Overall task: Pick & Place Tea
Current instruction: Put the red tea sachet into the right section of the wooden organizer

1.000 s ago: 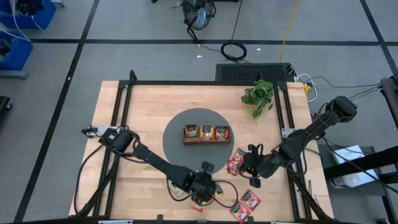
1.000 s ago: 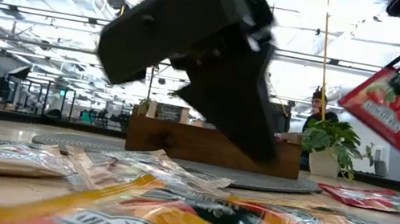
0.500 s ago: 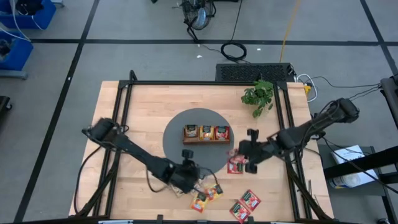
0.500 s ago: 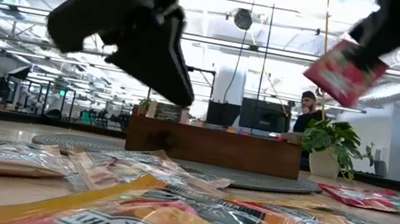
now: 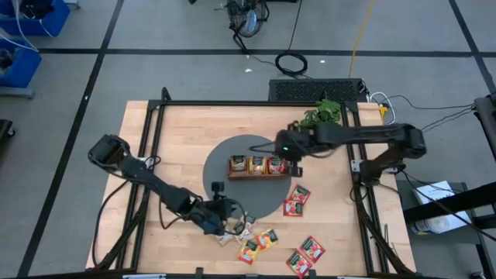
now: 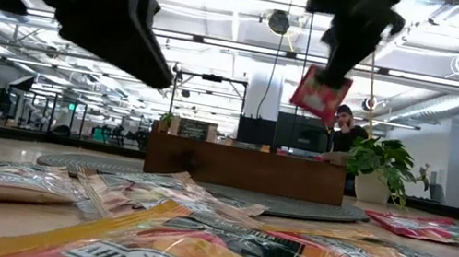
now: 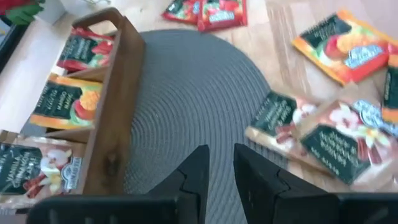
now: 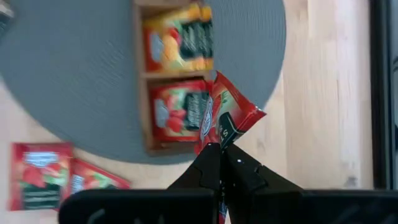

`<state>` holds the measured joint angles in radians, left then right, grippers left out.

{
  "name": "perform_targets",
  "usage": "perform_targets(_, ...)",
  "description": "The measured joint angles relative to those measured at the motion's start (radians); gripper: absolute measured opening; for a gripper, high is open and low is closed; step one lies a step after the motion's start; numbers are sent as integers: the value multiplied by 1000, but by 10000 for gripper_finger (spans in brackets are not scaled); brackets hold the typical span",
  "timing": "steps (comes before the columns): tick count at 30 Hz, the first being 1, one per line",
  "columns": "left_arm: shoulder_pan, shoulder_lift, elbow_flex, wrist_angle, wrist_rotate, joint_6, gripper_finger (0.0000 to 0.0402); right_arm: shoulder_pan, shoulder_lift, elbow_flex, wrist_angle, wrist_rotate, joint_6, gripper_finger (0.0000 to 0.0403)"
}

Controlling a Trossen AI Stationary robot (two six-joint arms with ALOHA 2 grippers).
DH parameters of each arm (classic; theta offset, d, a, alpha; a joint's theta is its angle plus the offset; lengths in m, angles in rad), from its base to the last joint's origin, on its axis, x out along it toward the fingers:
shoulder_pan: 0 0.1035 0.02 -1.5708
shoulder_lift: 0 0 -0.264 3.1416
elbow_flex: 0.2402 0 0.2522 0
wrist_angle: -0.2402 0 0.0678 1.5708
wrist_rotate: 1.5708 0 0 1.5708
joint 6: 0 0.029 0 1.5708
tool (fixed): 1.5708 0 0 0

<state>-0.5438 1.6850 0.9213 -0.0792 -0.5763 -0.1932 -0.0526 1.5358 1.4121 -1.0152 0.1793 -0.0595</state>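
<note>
Pale wood table (image 5: 178, 132) | right tool (image 8: 219, 148) pinches glossy red sachet (image 8: 224, 115) above tray (image 5: 257, 167) | left tool (image 7: 219, 163) slightly parted, empty.

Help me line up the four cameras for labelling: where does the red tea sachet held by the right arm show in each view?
High view: hidden under the right end effector, above the wooden tray's right end.
Low view: red tea sachet hangs upper centre, above the tray.
Left wrist view: not in it.
Right wrist view: centre, pinched at the fingertips, over the tray's red compartment.
Shared landmark: the wooden tray on the grey mat.
</note>
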Motion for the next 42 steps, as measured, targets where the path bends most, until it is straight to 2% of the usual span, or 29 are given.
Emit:
perform_targets(5,-8,0,-19,0,0,-2,81,-20,126,36,-11,1,-67,0)
perform_targets(10,-11,0,-31,3,-1,0,81,-12,197,55,-7,-3,-88,0)
perform_targets(15,-5,0,-33,6,-1,5,81,-12,217,57,-15,-102,-86,0)
perform_targets(31,-5,0,-33,10,-1,6,81,-38,222,57,-22,-105,-236,0)
perform_targets(35,-5,0,-33,10,-1,6,81,-38,254,57,-19,-107,-241,0)
perform_targets(39,-6,0,-33,9,-1,6,81,-37,297,57,-21,-169,-241,0)
perform_targets(42,-6,0,-33,8,-1,11,81,-37,331,57,-20,-177,-255,0)
